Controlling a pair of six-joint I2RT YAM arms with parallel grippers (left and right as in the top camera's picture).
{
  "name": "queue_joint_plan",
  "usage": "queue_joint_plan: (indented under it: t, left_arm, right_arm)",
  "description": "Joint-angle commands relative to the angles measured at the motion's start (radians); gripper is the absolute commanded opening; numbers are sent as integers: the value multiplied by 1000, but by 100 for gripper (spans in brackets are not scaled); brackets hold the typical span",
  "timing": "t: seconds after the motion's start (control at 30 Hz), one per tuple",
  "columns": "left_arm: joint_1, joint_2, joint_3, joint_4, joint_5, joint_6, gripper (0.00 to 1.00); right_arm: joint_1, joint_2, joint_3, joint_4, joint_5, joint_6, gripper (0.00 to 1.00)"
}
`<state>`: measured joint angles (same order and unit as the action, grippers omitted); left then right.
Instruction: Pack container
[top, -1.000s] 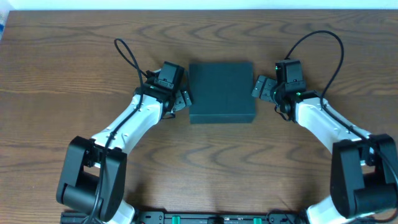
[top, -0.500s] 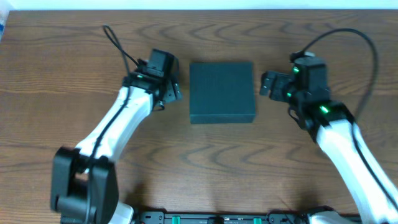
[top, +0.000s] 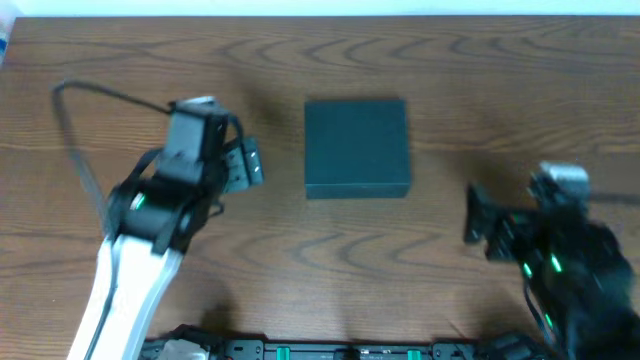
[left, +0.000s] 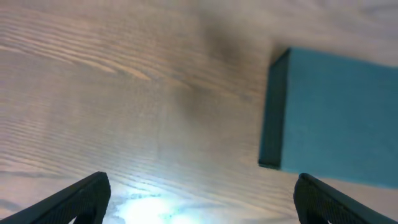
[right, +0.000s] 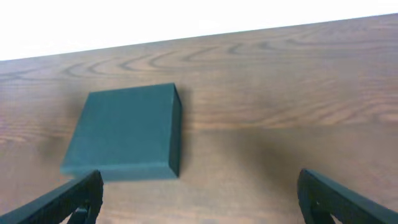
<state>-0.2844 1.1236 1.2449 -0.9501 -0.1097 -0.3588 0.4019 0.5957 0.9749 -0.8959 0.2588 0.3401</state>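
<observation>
A: Entry: the container (top: 357, 147) lies flat on the table (top: 300, 260), about midway across and toward the far edge; lid down; neither arm touches it.

B: Agreed; the left gripper (top: 252, 165) hangs near its left side, fingers spread wide with nothing between them; the right gripper (top: 474, 214) sits well apart at the front right, fingers likewise wide and empty.

A: Handling, our judgement only: rigid card, so stiff walls but probably light; the matte skin should give the pads fair purchase; corners and flap could crease under a hard squeeze.

B: We would take it low across two opposite side walls to steady it; to open it, we would catch the flap's free edge; which side carries the hinge we cannot tell from these views.

A: Noted; we expect it may slide on the wood; one arm braces, the other lifts.
</observation>
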Motion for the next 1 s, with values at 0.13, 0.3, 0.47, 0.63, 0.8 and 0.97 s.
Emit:
queue_joint_plan:
  t: [0.13, 0.3, 0.47, 0.63, 0.8, 0.97]
  left_arm:
    - [-58, -330, -124, -47, 13, 49, 95]
    - [-65, -479, -149, -72, 13, 37, 95]
    - [-64, -523, -149, -113, 14, 37, 95]
    - [-64, -523, -150, -211, 14, 38, 95]
    - [-64, -523, -150, -283, 14, 38, 95]
    - [-64, -523, -150, -326, 14, 38, 95]
  right_arm:
    - [14, -174, 0, -141, 27, 41, 99]
    - [14, -209, 0, -137, -55, 41, 99]
    - [14, -208, 0, -151, -190, 40, 99]
    - [14, -208, 0, -201, -188, 41, 99]
    - [14, -208, 0, -270, -188, 41, 99]
    - [14, -208, 0, -339, -188, 40, 99]
